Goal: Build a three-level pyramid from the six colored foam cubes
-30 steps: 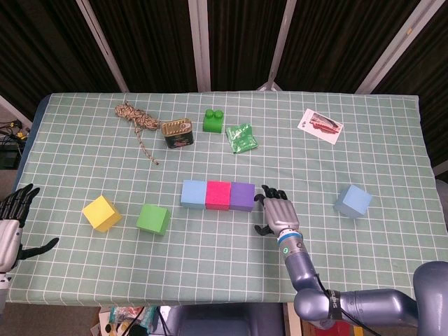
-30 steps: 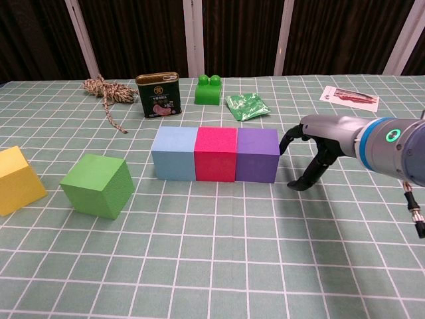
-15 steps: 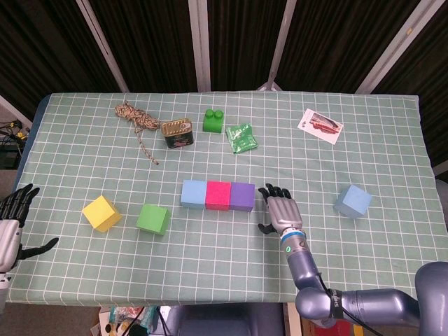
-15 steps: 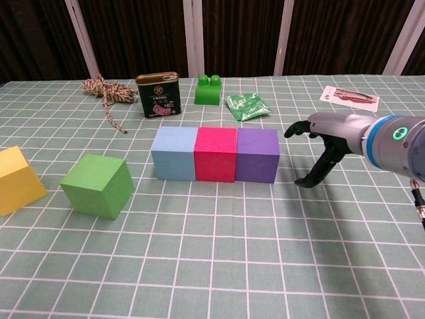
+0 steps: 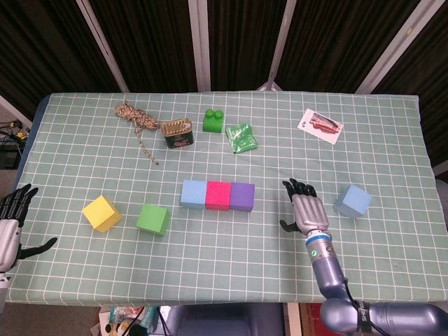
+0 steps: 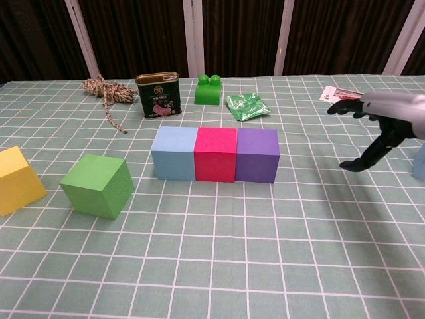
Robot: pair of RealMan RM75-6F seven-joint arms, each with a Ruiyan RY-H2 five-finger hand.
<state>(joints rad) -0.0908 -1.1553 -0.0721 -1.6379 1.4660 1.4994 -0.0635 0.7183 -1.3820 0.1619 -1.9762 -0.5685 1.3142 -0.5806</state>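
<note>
- The left hand (image 5: 12,225) is seen at the left table edge, fingers spread, empty.
- The right hand (image 5: 306,208) is held open, fingers spread, between the purple cube (image 5: 242,197) and the pale blue cube (image 5: 353,201).
- The yellow cube (image 5: 101,213) and green cube (image 5: 153,219) are set apart at left.
- A touching row is formed by the blue cube (image 5: 193,194), pink cube (image 5: 218,195) and purple one.

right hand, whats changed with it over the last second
The right hand moved away from the purple cube, to the robot's right, toward the pale blue cube lying apart. It is open and holds nothing; it neither took nor released anything. The row of blue cube, pink cube and purple cube stayed put, as did the green cube, yellow cube and left hand.
</note>
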